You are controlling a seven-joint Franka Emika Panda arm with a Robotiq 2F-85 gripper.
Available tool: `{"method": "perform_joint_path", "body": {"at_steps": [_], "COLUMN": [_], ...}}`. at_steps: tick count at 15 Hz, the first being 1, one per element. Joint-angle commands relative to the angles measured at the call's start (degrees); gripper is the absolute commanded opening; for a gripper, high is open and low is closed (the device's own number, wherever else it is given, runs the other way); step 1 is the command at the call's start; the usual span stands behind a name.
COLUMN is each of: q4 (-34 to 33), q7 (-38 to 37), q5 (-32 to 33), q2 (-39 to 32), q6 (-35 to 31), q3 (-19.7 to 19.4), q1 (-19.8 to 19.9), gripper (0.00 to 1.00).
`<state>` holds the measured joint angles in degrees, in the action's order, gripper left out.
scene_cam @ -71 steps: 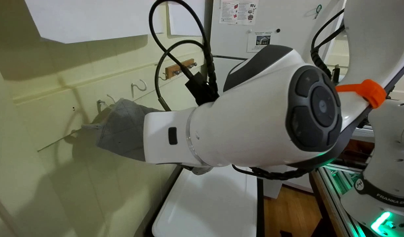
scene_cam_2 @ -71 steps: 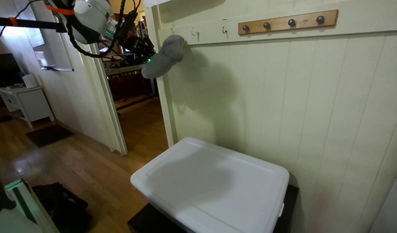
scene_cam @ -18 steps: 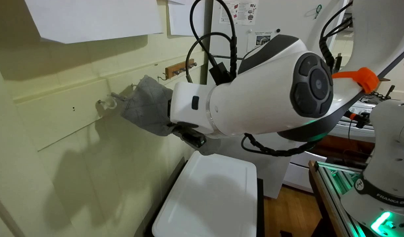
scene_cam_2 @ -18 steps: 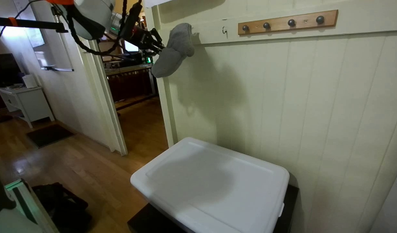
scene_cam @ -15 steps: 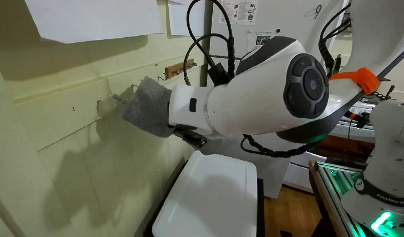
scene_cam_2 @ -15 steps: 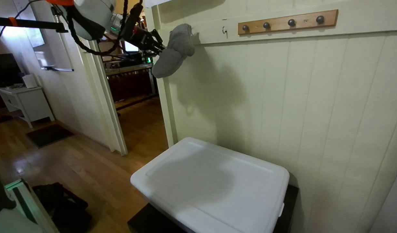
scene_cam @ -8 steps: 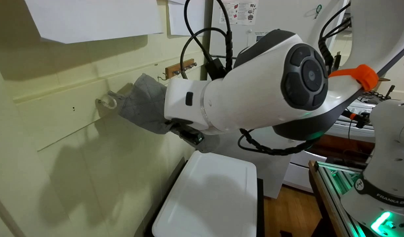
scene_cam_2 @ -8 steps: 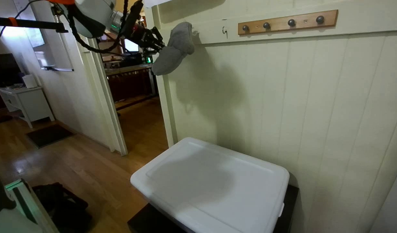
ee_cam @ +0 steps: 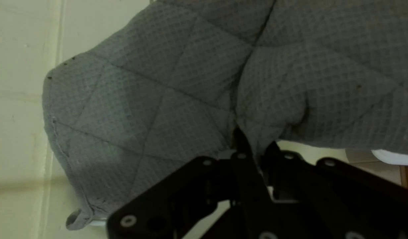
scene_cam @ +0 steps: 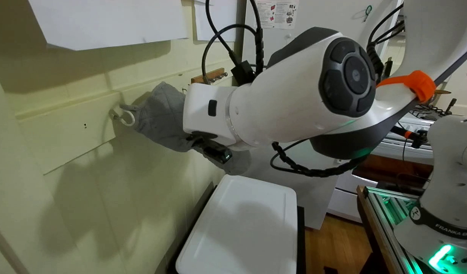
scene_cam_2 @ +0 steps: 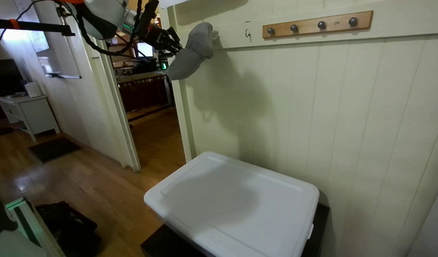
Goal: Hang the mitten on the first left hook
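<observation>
The grey quilted mitten [scene_cam: 161, 118] hangs sideways from my gripper against the wall; it also shows in an exterior view [scene_cam_2: 195, 46] and in the wrist view [ee_cam: 141, 106]. My gripper [ee_cam: 256, 142] is shut on a fold in the mitten's middle; it shows dark beside the mitten in an exterior view [scene_cam_2: 177, 48]. The mitten's small loop [ee_cam: 78, 219] sticks out at its cuff corner. The first left hook [scene_cam: 127, 120], white and curved, is right by the loop. The loop overlaps the hook's top there; I cannot tell whether it is around it. The mitten hides this hook in an exterior view.
Another white hook [scene_cam_2: 215, 35] is partly behind the mitten, with a metal hook [scene_cam_2: 248, 34] and a wooden rack with dark knobs [scene_cam_2: 308, 25] beyond. A white-lidded bin [scene_cam_2: 237, 200] stands below. White paper sheets hang on the wall. A fridge [scene_cam: 313, 15] stands behind the arm.
The gripper has carried the mitten up overall and, in the last second, slightly up and toward the near end of the wall. The loop has shifted left and up over the first hook.
</observation>
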<state>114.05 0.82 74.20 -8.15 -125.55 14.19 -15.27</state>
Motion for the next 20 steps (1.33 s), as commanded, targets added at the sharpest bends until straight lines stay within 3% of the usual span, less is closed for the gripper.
{"method": "perform_joint_path", "body": {"at_steps": [1,12,20], "q4": [-2.2,-1.8,-2.0], "q7": [4.9,16.2,14.5], "q5": [-1.9,-7.0,-5.5], "q2": [-1.3,-1.8,-0.6], "q6": [1.2,4.5,3.8], "q3": [0.5,1.1,1.3], "q1": [-0.3,-0.6,-0.9], "gripper": [0.03,0.03,0.03]}}
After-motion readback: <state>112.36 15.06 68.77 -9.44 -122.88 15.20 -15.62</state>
